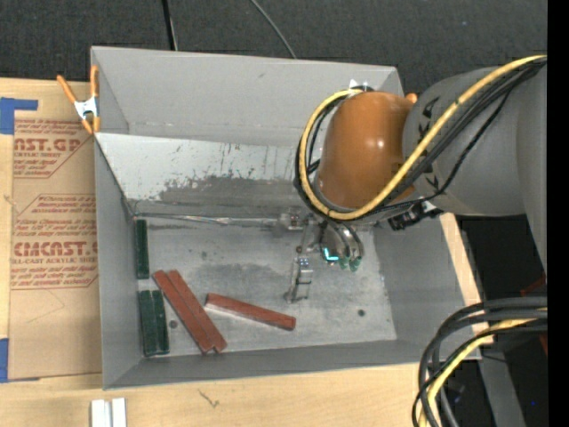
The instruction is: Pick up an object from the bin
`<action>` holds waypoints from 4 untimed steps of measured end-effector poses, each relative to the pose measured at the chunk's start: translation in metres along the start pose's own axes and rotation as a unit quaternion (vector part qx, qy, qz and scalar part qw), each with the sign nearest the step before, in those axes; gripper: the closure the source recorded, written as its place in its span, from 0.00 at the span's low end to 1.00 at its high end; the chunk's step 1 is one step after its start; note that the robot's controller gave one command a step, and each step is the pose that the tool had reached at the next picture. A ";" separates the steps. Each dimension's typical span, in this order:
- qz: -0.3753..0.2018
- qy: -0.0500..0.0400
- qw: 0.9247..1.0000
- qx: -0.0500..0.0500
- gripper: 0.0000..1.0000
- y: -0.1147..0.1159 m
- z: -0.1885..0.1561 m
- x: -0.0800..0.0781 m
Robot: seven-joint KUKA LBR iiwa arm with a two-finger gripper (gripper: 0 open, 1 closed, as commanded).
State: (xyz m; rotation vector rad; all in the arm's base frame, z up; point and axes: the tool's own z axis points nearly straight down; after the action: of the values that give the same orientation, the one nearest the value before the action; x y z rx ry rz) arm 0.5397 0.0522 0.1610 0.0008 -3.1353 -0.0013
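Observation:
My gripper (301,281) hangs low over the bin floor, right of the middle, under the orange wrist cover. A flat red-brown strip (251,312) lies on the floor just left of and below it, apart from the gripper. Further left, two longer red-brown strips (188,311) lie side by side at a slant.
Dark green bars lie along the left wall: one (140,247) upright in the picture, a pair (153,322) below it in the front left corner. The arm and its cables cover the bin's right part.

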 end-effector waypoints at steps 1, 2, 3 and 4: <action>0.000 -0.003 1.000 0.000 0.00 0.000 -0.004 -0.002; -0.044 -0.008 0.999 0.001 0.00 0.006 0.012 0.008; 0.051 -0.004 0.999 0.000 1.00 0.019 0.088 0.047; 0.051 -0.004 0.999 0.000 1.00 0.019 0.088 0.047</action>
State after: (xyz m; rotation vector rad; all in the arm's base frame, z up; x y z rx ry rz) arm 0.4927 0.0710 0.0734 -0.1609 -3.1400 -0.0016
